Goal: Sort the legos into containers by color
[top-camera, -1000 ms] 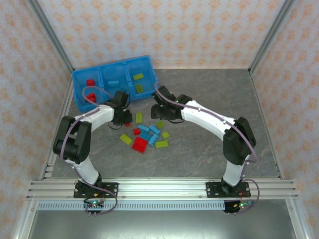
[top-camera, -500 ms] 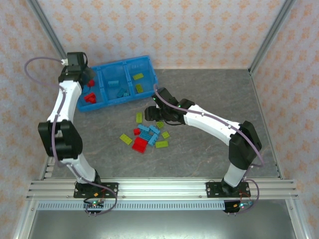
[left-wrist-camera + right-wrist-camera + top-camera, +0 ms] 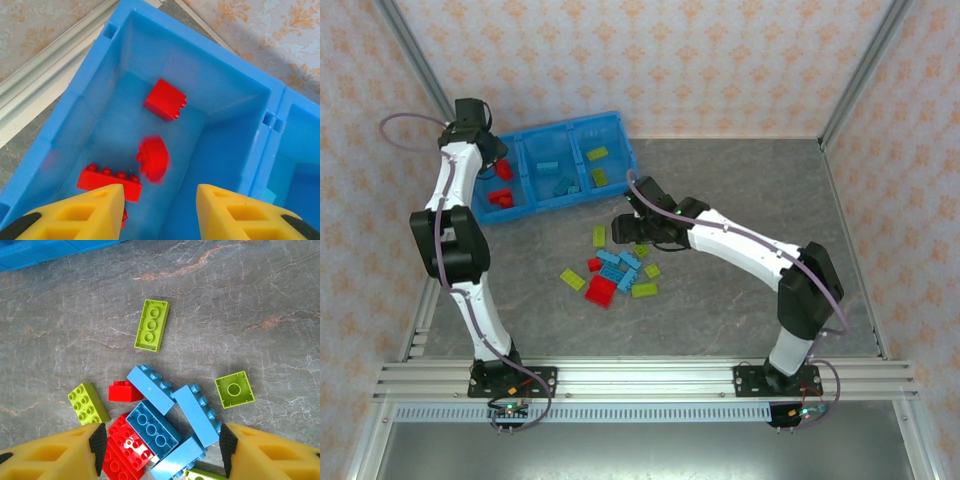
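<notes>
left gripper (image 3: 160,200) over left bin of tray (image 3: 240,85), jaws parted, empty
blurred red brick (image 3: 153,158) beneath; right gripper (image 3: 162,440) wide apart, empty, over legos (image 3: 165,415) near tray

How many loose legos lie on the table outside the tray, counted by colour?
Yellow-green legos: 5
Light blue legos: 4
Red legos: 3, as the large red piece is two bricks side by side
Total: 12
</notes>
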Robot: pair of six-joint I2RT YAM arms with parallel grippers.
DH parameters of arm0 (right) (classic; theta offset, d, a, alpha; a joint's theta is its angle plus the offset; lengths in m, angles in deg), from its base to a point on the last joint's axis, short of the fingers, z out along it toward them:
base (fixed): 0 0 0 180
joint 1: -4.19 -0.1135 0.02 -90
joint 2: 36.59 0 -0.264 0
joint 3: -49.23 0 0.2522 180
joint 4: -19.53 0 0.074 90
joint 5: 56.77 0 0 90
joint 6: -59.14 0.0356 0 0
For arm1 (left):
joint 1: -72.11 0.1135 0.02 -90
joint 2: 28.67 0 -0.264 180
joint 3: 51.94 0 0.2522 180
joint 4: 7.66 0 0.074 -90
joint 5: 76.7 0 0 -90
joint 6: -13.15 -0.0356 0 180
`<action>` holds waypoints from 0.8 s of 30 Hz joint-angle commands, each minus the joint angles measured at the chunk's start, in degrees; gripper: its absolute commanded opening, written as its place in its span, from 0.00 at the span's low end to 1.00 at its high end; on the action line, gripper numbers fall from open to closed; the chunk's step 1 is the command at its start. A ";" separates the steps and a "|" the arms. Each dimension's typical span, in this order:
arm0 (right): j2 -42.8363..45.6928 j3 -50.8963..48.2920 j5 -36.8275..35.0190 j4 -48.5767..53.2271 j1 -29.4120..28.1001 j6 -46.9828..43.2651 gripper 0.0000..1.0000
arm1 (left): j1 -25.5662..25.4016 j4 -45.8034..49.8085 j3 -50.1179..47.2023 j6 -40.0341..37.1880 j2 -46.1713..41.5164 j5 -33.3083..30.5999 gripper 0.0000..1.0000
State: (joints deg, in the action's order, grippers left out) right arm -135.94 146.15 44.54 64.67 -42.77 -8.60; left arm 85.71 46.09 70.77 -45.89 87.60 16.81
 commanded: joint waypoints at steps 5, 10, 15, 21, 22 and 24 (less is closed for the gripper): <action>-7.87 6.91 -2.20 1.00 0.03 2.36 0.65 | -5.61 -6.84 -22.04 3.75 -28.90 14.47 0.43; -15.86 14.58 -3.46 2.01 -0.13 4.28 0.66 | -20.19 1.53 -31.60 -7.83 -44.47 5.12 0.45; -24.90 24.74 -7.53 6.99 -1.06 4.74 0.72 | -26.41 12.14 -38.56 -16.33 -54.84 6.33 0.50; -36.17 38.11 -12.00 14.18 -2.66 5.54 0.75 | -26.54 15.91 -47.21 -18.77 -64.25 8.93 0.63; -37.67 39.88 -12.53 15.14 -2.80 5.84 0.76 | -26.59 15.32 -48.49 -18.66 -65.27 7.92 0.64; -40.63 42.86 -13.91 17.02 -3.28 6.28 0.76 | -26.57 13.83 -50.88 -18.16 -66.70 6.10 0.70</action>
State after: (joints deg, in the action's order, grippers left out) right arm -173.22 185.16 35.30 75.09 -45.27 -3.74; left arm 59.44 58.81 22.11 -62.15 22.86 24.96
